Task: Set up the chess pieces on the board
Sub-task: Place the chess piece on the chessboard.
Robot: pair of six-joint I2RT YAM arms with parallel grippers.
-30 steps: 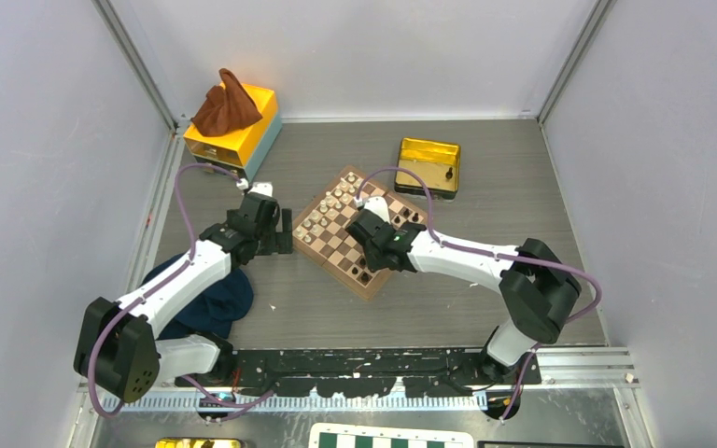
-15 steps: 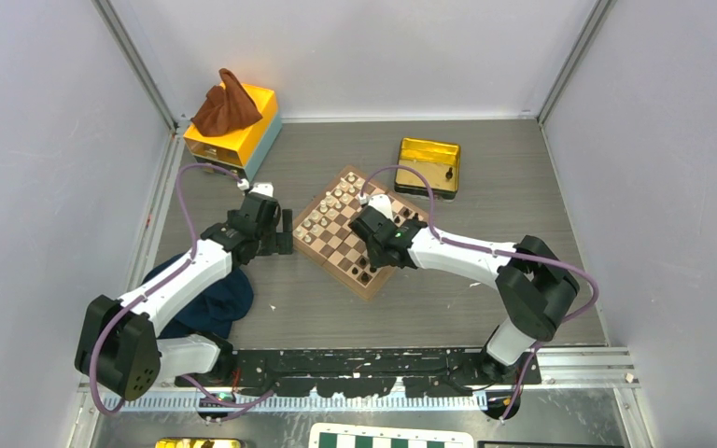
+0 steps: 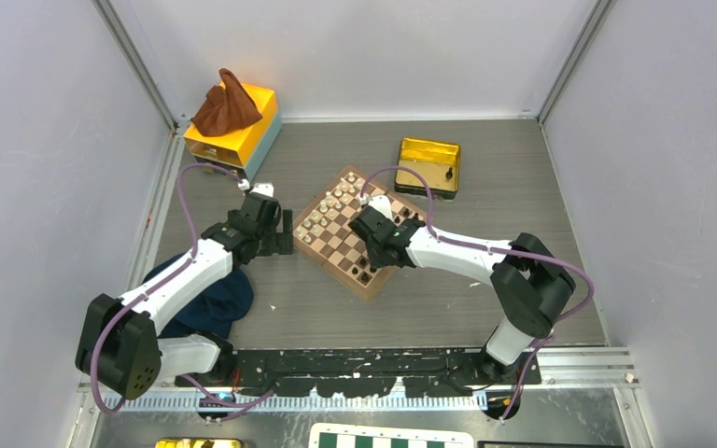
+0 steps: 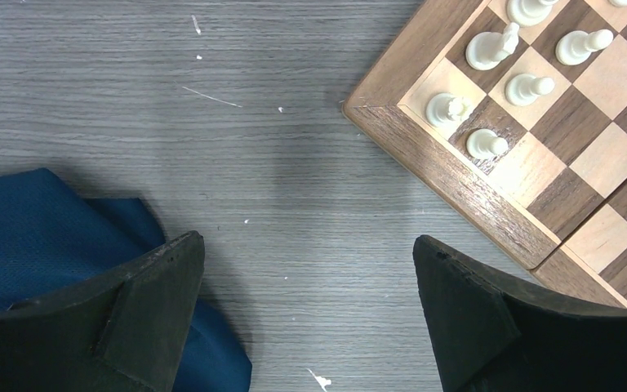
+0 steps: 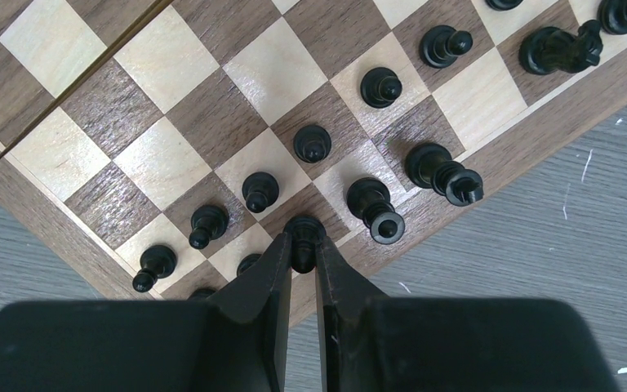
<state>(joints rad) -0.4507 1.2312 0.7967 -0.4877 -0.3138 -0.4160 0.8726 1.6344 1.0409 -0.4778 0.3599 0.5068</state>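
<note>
Chess pieces [image 5: 313, 143] stand on the board [image 5: 171, 106], and the right tool [image 5: 302, 245] pinches one black piece [image 5: 303, 231].
From above, the board sits mid-table [image 3: 504, 215] with the left tool [image 3: 283, 233] just beside it, and the grips are too small to see. The left wrist view shows that tool's fingers wide apart with nothing between, a blue cloth [image 4: 41, 229] and cream pieces [image 4: 531, 86]. The right wrist view shows the pinched piece in the row by the rim.
</note>
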